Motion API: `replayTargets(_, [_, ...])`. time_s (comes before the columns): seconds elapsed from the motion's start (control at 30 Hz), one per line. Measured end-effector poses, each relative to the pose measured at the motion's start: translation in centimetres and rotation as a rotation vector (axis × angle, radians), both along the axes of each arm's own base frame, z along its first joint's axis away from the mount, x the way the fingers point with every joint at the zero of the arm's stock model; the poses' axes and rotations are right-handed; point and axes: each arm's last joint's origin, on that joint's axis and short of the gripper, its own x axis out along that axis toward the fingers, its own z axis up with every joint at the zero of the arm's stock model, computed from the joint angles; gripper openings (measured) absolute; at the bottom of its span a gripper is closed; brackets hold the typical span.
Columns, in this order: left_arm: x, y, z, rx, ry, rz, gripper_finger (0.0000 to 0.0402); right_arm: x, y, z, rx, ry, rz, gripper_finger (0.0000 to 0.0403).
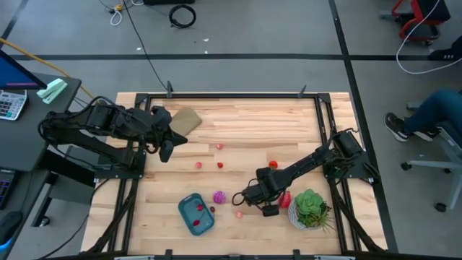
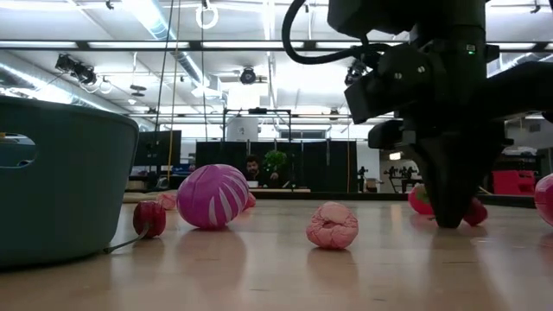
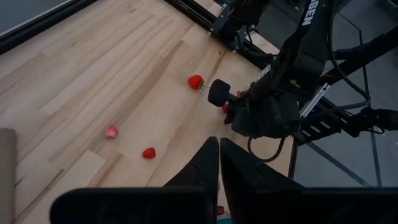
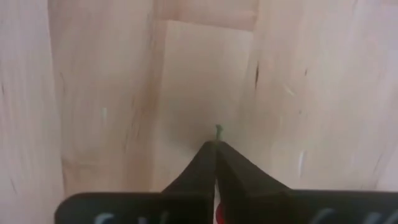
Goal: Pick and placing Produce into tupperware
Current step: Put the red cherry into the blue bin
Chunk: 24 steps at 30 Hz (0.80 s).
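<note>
1. Produce is scattered over the wooden surface (image 1: 245, 130): small red pieces (image 1: 221, 165) mid-board, a magenta ball (image 1: 219, 196) and a pale pink piece (image 1: 237, 214) near the front, with two red pieces already lying inside the teal tupperware (image 1: 185, 215).
2. The right claw (image 1: 245, 200) sits low over the board, right by a red piece and closer to it than to anything else. Its fingers (image 4: 205, 165) are pressed together, and a thin green stalk with a bit of red shows at the tips, so it looks to be pinching something small, though I can't name it for sure.
3. The tupperware lies off to the left of that claw, past the magenta ball; the right arm is plainly the nearer one.
4. The left claw (image 1: 165, 150) hangs closed and empty by the tan flat piece (image 1: 186, 120), far back.
</note>
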Motion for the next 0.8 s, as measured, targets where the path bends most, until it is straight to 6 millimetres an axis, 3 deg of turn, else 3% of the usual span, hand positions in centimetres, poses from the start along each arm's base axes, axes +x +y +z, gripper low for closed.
replayTargets(0.1, [0.0, 0.0, 0.0, 0.000, 0.000, 0.000, 0.0016, 0.6, -0.2, 0.9, -0.010, -0.055, -0.058, 0.0008])
replayTargets(0.27, [0.1, 0.0, 0.2, -0.010, -0.023, 0.010, 0.0014, 3.6, -0.4, 5.5, 0.075, -0.295, -0.150, 0.0007])
replayTargets(0.43, [0.6, 0.0, 1.2, -0.014, -0.143, 0.006, 0.0018, 8.6, 0.0, 11.6, 0.302, -0.810, -0.182, 0.0004])
replayTargets(0.53, [0.6, 0.0, 1.7, -0.003, -0.193, -0.004, 0.0017, 10.5, 0.2, 14.8, 0.416, -1.108, -0.183, 0.0005])
replayTargets(0.63, [0.7, 0.0, 2.0, -0.007, -0.225, -0.003, 0.0012, 11.8, 0.6, 15.3, 0.404, -1.166, -0.196, 0.0003])
replayTargets(0.8, [0.8, -0.1, 2.3, -0.012, -0.253, -0.003, 0.0012, 14.7, 2.9, 12.2, 0.470, -1.069, -0.218, 0.0003])
